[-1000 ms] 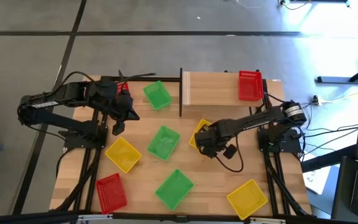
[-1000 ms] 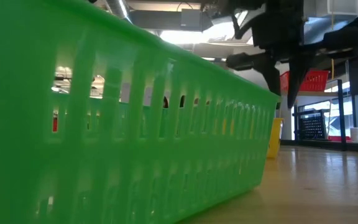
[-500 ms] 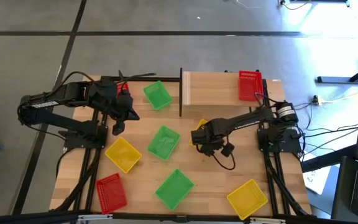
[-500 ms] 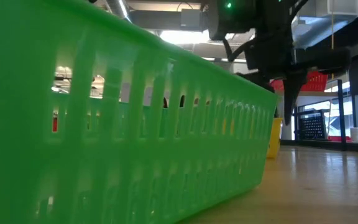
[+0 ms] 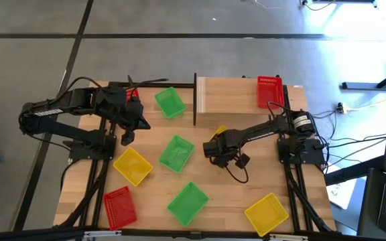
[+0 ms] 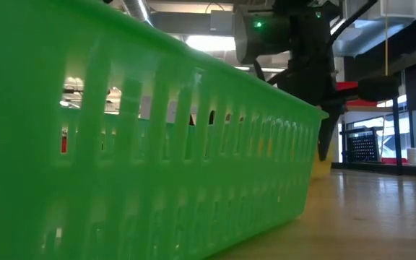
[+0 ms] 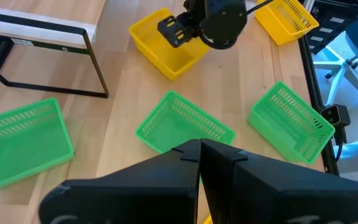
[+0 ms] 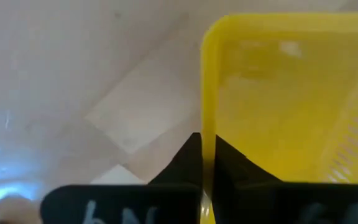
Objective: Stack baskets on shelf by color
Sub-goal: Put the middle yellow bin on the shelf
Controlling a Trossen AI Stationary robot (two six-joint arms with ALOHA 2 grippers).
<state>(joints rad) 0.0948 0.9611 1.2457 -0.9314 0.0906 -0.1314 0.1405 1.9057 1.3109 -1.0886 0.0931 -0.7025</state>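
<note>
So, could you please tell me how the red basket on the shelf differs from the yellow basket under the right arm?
The red basket sits on the shelf, untouched; the yellow basket sits on the tabletop. The red one is free of both arms; the right hand is shut on the yellow one's rim. Both are open-topped mesh baskets.

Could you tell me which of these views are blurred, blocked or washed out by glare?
Low view: a blurred green basket fills most of the frame. Right wrist view: the yellow basket wall is soft, the table pale with glare. High view: bright patch on the floor. Left wrist view: sharp.
</note>
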